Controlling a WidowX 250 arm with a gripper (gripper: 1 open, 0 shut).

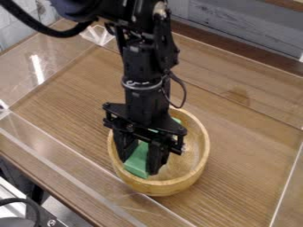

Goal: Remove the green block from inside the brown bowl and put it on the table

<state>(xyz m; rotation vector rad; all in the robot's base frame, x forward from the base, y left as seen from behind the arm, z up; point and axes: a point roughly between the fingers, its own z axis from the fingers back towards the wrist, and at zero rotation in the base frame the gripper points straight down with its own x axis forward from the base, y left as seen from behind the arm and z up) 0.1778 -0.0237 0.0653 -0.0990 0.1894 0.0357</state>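
Note:
The brown bowl (197, 163) sits on the table (71, 97) near its front edge. Inside the bowl the green block (141, 160) stands tilted, its lower end close to the bowl's floor. My gripper (143, 165) reaches straight down into the bowl, and its black fingers (126, 149) are closed on the block's two sides. The gripper body hides the upper part of the block. The far rim of the bowl is partly covered by the arm.
Clear acrylic walls (66, 173) run along the table's front and left edges. The black arm (142, 53) rises from the bowl toward the upper left. Bare wood lies to the left of, behind and to the right of the bowl.

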